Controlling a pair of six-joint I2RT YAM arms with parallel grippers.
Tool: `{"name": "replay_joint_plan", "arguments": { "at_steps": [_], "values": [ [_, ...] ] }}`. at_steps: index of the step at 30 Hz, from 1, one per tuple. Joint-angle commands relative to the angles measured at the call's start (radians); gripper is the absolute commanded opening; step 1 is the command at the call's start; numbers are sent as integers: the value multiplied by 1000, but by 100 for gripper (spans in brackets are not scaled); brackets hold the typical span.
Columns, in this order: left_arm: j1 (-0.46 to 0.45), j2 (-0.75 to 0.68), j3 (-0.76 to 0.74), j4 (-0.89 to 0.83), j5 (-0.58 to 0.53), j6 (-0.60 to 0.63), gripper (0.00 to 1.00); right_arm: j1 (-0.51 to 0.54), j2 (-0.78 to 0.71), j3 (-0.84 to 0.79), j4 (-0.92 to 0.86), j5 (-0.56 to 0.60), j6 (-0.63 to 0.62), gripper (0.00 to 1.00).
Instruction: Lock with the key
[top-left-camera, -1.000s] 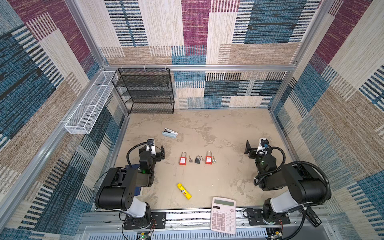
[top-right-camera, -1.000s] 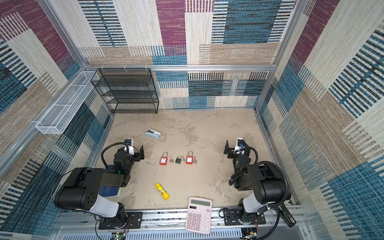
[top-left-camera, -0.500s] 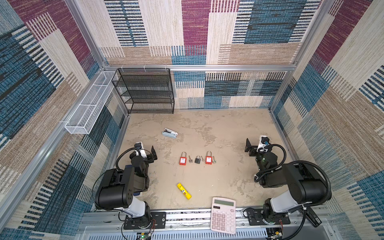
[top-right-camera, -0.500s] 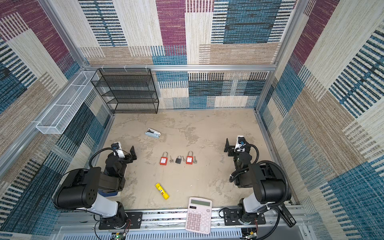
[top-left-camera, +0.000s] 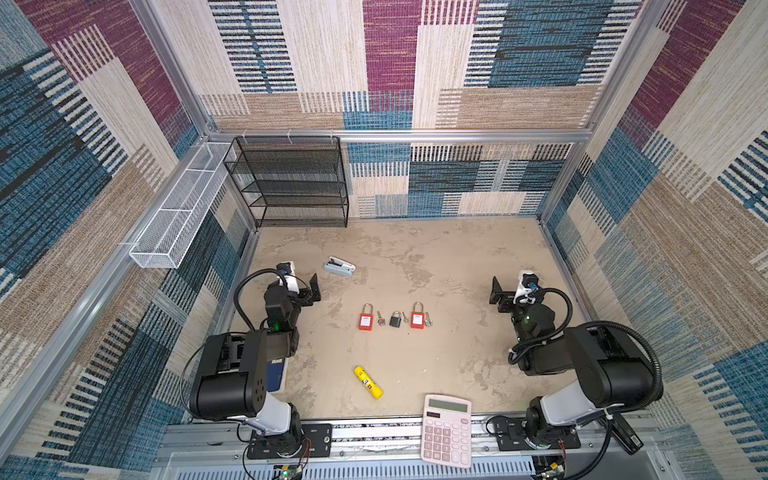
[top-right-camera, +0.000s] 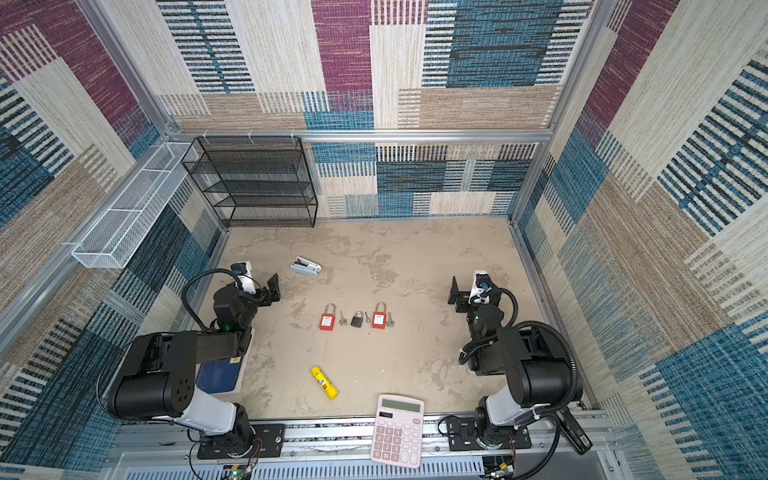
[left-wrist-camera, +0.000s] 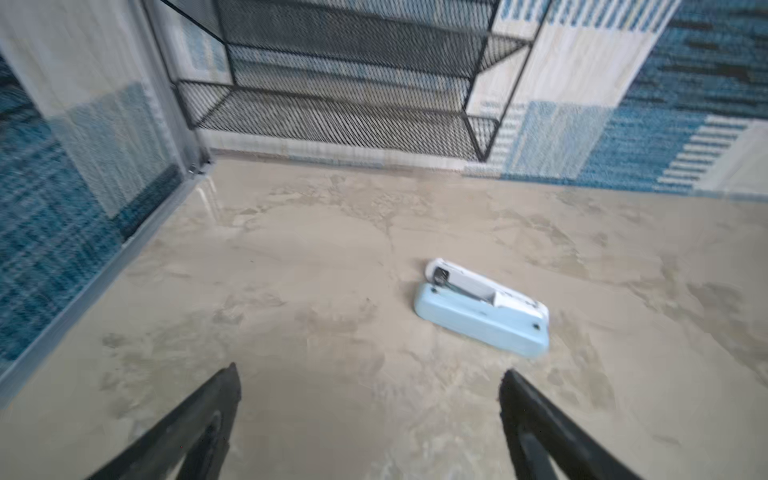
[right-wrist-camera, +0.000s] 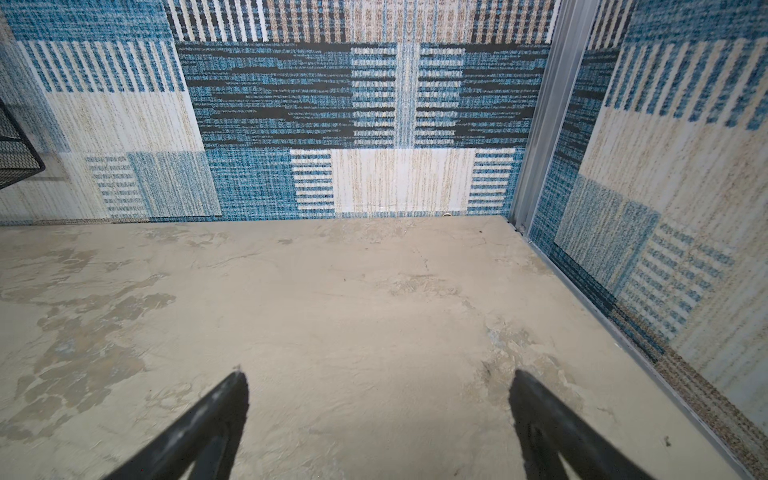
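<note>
Well, at 9 o'clock the left claw (top-left-camera: 312, 291) hangs spread and empty. Mid-bench lie a red padlock (top-left-camera: 365, 318), a black padlock (top-left-camera: 395, 319) and a second red padlock (top-left-camera: 417, 317), each with its key (top-left-camera: 379, 318) at its 3 o'clock. At 3 o'clock the right claw (top-left-camera: 500, 297) is spread too. Best to pinch one key's bow squarely. The bench (top-left-camera: 436, 257) is mottled beige, and the walls (top-left-camera: 390, 62) are carpet-patterned.

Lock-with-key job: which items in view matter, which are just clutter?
Job: left red padlock, left key, black padlock, middle key, right red padlock, right key.
Lying about: stapler, glue stick, calculator, mesh shelf, wire basket.
</note>
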Motion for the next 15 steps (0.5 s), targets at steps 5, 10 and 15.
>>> {"name": "replay_joint_plan", "arguments": {
  "at_steps": [5,10,15],
  "values": [
    [1,5,15,-115,37,54,99,-1,-1,4,5,-6,11,99],
    [0,11,24,-124,39,53,99,-2,0,6,3,-6,12,99],
    [0,6,18,-119,39,56,99,-2,1,6,3,-7,12,99]
  ]
}}
